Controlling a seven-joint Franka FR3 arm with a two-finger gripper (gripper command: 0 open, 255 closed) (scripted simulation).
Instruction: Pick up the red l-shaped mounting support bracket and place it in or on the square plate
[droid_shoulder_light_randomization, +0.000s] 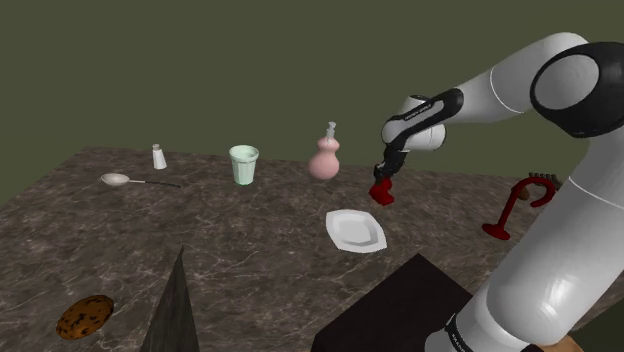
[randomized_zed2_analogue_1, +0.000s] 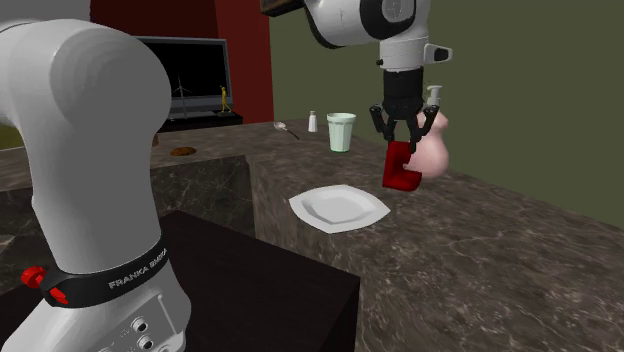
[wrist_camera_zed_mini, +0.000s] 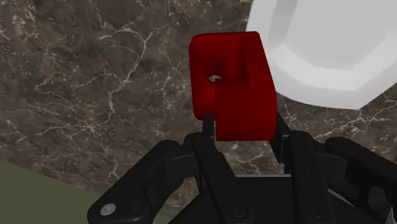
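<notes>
The black jaws are clamped tight on one leg of the glossy red L-shaped bracket (randomized_zed2_analogue_1: 401, 167), which hangs in the air just beside the square plate (randomized_zed2_analogue_1: 340, 207), a shallow white dish on the dark, veined marble surface (randomized_zed2_analogue_1: 500, 250)

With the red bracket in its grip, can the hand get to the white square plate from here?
Probably yes: the hand holds the bracket above the counter, the plate lies close by, and nothing stands between them.
</notes>
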